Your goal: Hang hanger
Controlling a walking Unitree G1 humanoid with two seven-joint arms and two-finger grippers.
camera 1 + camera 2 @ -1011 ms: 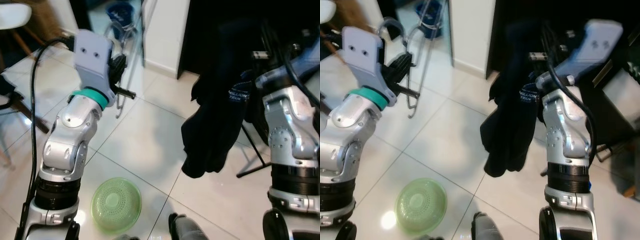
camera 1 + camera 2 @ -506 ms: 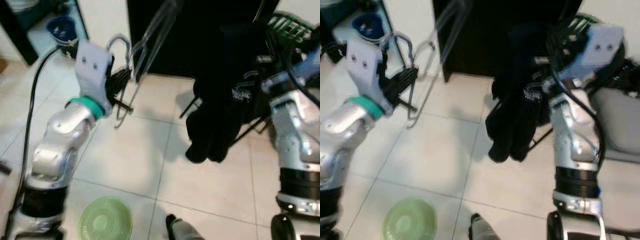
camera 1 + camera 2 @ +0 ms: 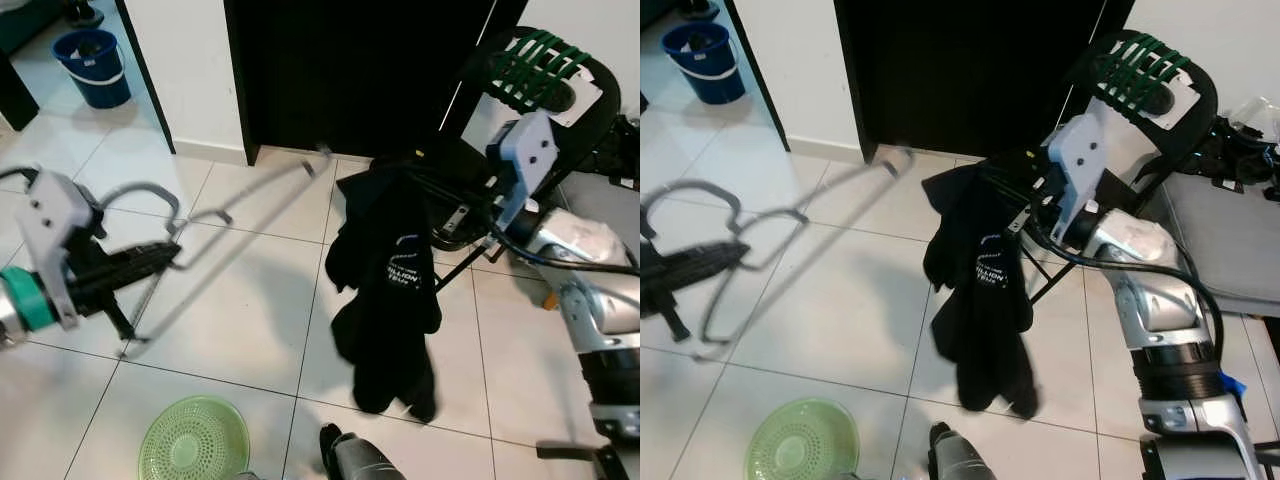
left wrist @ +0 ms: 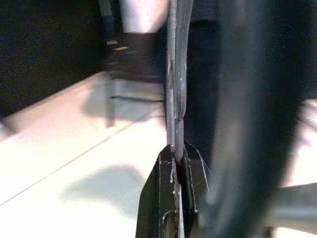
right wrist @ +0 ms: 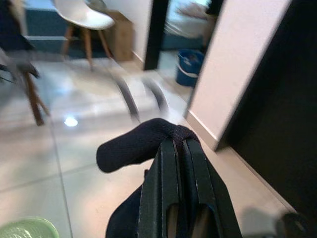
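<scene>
Left end effector (image 3: pixel 150 262) sits at 9 o'clock, fingers clamped on the grey hanger (image 3: pixel 215 215), whose arm runs out toward 1 o'clock and is blurred. Right end effector (image 3: pixel 1015 190), at 2 o'clock, is pinched shut on a black garment (image 3: pixel 390 290) draped down over the tiled floor (image 3: pixel 250 320). Since the earlier frame, the camera has swung; the green strainer (image 3: pixel 193 440) remains at 7 o'clock.

Right pincer (image 5: pixel 179 148) pinching black garment (image 5: pixel 136 144) above pale tiles (image 5: pixel 89 163).
</scene>
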